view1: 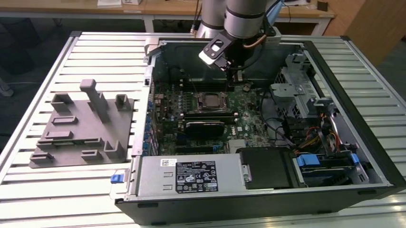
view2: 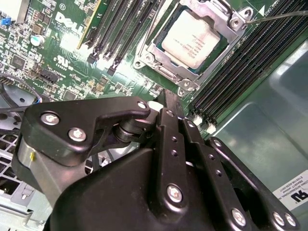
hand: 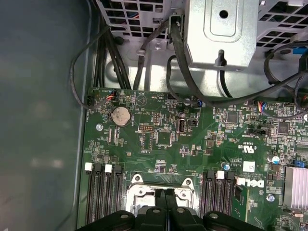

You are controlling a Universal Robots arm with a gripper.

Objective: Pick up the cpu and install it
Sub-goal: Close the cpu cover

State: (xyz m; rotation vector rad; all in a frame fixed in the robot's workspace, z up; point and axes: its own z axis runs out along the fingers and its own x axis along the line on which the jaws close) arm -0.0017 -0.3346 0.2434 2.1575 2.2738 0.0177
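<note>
The cpu, a pale silvery square chip, lies flat inside the metal-framed socket on the green motherboard. In the exterior view the cpu sits left of the middle of the open computer case, toward the back. My gripper hangs above the board, a little to the exterior view's right of the socket and further back. In both wrist views its black fingers are pressed together with nothing between them. The gripper tip covers part of the socket in the first wrist view.
A big grey plastic fixture block lies on the slatted table at the exterior view's left. Inside the case are a power supply, a drive cage, black memory slots beside the socket and loose cables.
</note>
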